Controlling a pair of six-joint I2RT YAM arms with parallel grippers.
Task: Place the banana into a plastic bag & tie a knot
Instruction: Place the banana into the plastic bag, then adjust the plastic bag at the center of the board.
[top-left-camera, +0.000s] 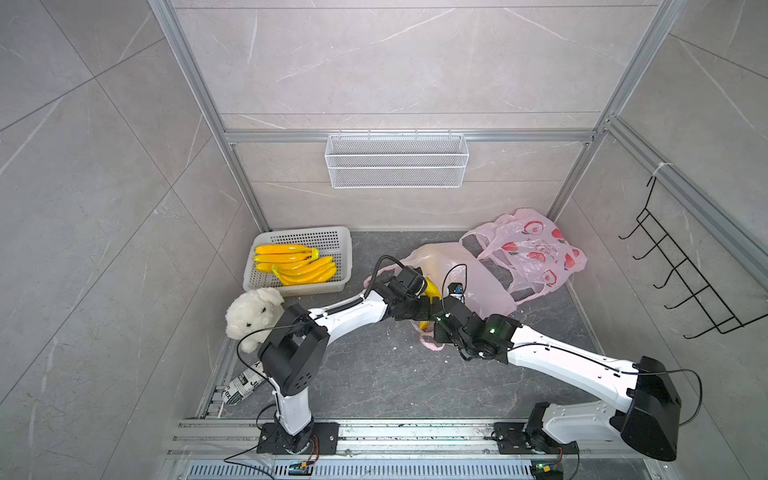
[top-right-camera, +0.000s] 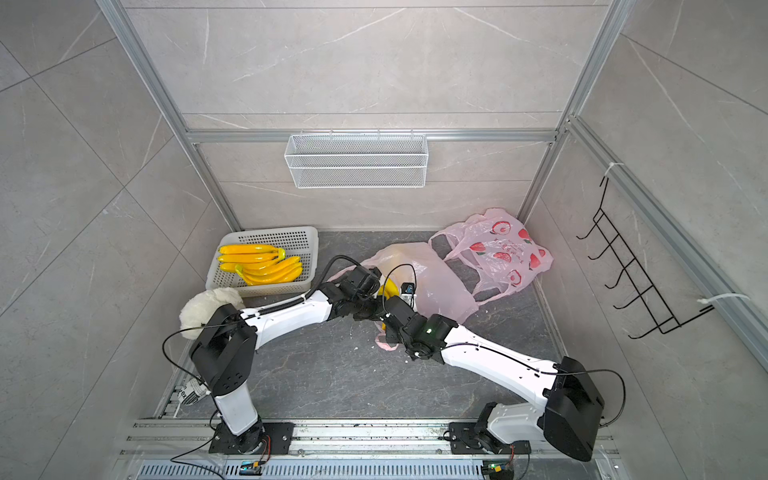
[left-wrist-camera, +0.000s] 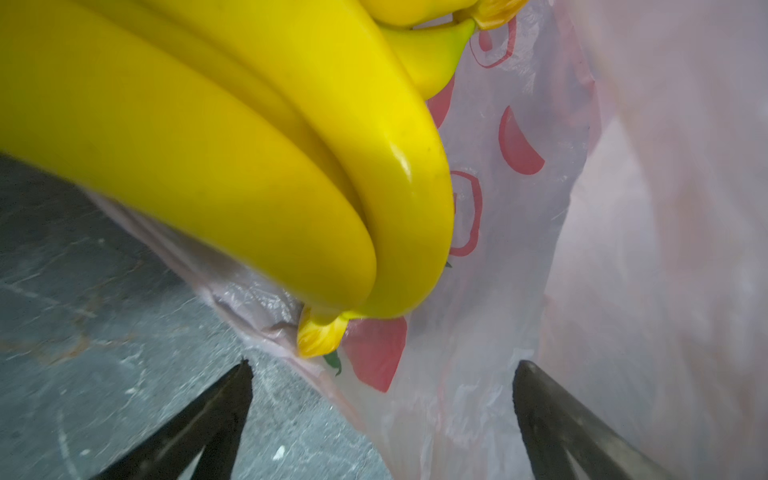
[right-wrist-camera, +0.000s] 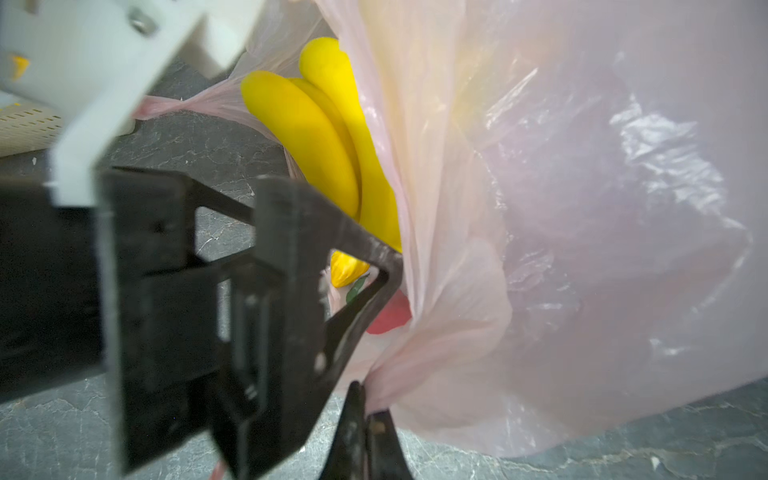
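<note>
The banana (left-wrist-camera: 249, 166), a yellow bunch, lies in the mouth of the pink bag (right-wrist-camera: 582, 208). In the right wrist view, film covers one flank of it and the other flank is bare. In both top views it shows only as a yellow sliver at the centre of the frame, between the two wrists, with the bag spreading from there toward the right. The bag rests on the dark stone floor (top-left-camera: 374, 374).

The left gripper (left-wrist-camera: 380, 370) is released. Its jaws stand wide apart with nothing between them, and the bunch's stem end sits just beyond the tips, over the bag's printed film. The right gripper (right-wrist-camera: 365, 399) is clenched on a gathered fold of the bag's rim, and the plastic fans out from its tips.

In a top view, a second bag (top-left-camera: 536, 249) with red fruit prints lies just beyond the first, at right of centre against the back wall. Left of centre sits a white crate (top-left-camera: 303, 232) holding more bananas (top-left-camera: 291, 264). A white plush (top-left-camera: 253, 311) lies just below the crate, beside the left arm. A wire shelf (top-left-camera: 397, 162) hangs on the back wall, and black hooks (top-left-camera: 681, 274) hang at the right edge.
</note>
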